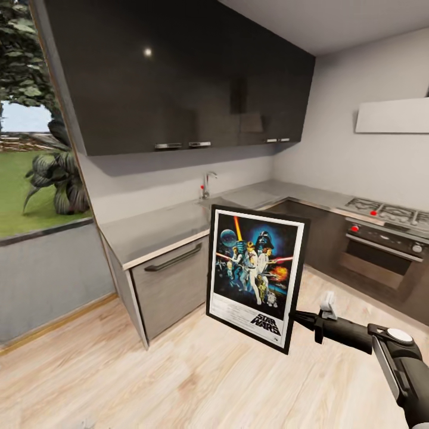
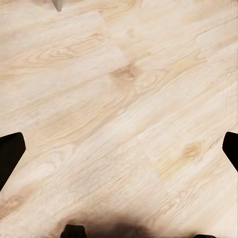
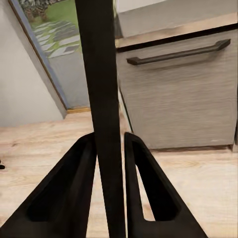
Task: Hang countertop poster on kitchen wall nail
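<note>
Black-framed poster reads "STAR WARS" | right tool clamped on its edge | left tool spread wide, empty

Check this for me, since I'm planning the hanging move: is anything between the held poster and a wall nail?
No nail shows in these pictures, so the path cannot be judged. The right gripper grips the poster by its edge, above the wood floor, in front of the countertop. Nothing touches the poster besides the fingers.
</note>
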